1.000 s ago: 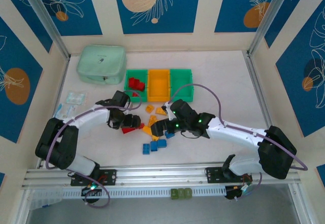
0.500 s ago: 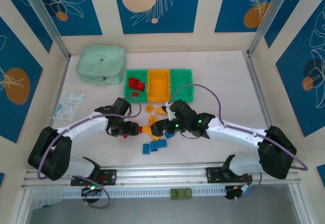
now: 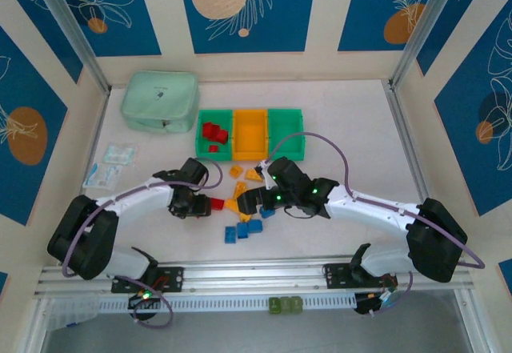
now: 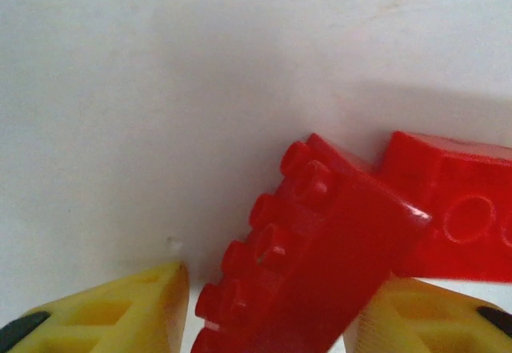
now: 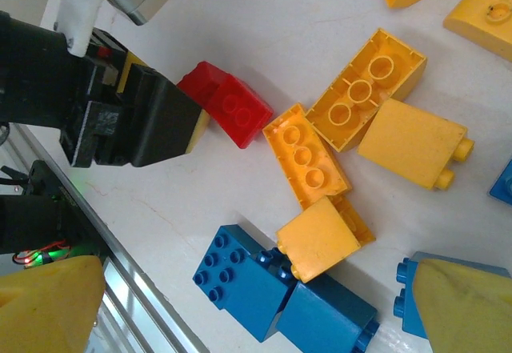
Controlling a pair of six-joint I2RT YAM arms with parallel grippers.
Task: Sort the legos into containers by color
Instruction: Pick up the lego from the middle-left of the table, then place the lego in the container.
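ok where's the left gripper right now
Top view: the left gripper is centre-left, open around a red lego, just left of the yellow legos.

Your left arm lies low, elbow out, forearm running toward ctr. Left gripper points right w/ jaws parted. Right arm stretches in from the right, wrist bent. Right gripper points left, yellow fingertips spread wide. The 2 grippers face each other, near but apart
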